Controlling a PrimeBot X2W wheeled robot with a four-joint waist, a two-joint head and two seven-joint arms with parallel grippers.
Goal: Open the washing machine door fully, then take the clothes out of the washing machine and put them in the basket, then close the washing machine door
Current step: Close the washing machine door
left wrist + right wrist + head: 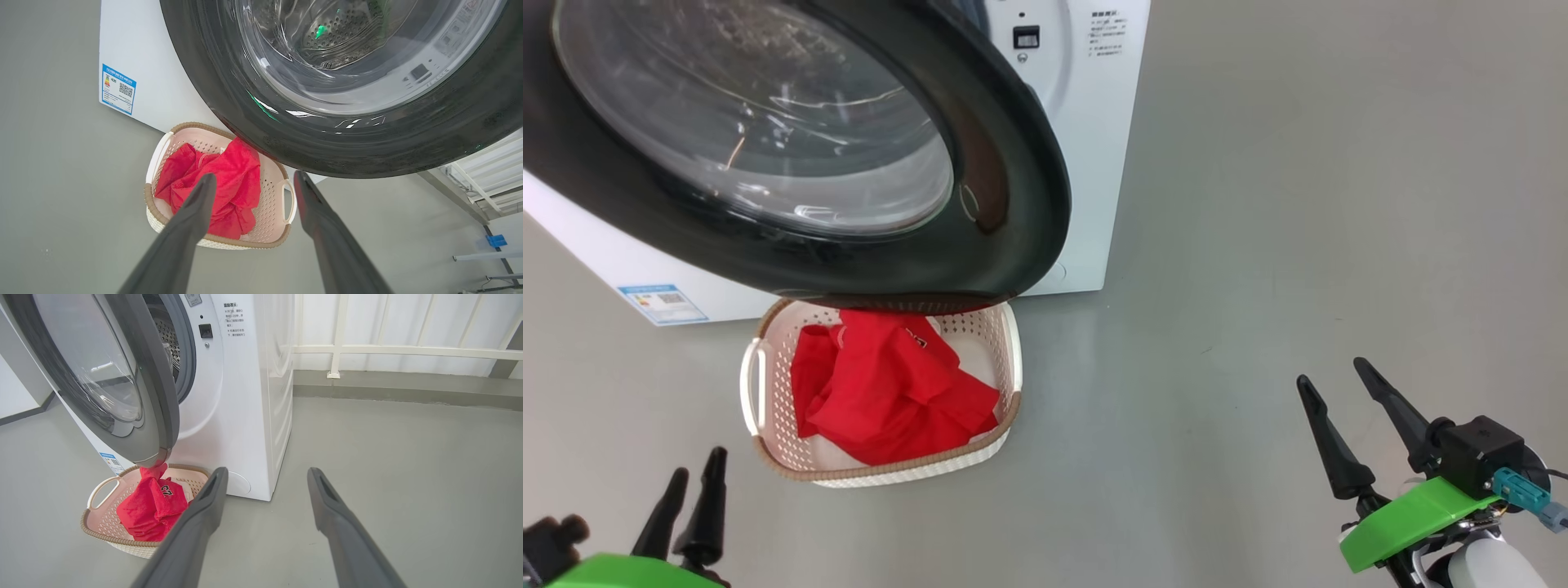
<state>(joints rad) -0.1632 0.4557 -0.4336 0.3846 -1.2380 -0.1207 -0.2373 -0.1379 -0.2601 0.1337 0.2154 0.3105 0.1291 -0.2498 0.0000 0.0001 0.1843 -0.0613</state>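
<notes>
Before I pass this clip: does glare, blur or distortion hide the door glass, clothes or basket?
Head view: reflection streaks on the washing machine door glass, the clothes in the basket sharp. Left wrist view: strong wide-angle bending, streaks too, the drum readable through the glass. Right wrist view: even light, the clothes' print legible.

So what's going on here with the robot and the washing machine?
The red clothes lie in the basket on the floor before the washing machine. The door stands open above the basket. The robot's left gripper and right gripper are both open, empty and touching nothing. Only closing the door seems to remain.
</notes>
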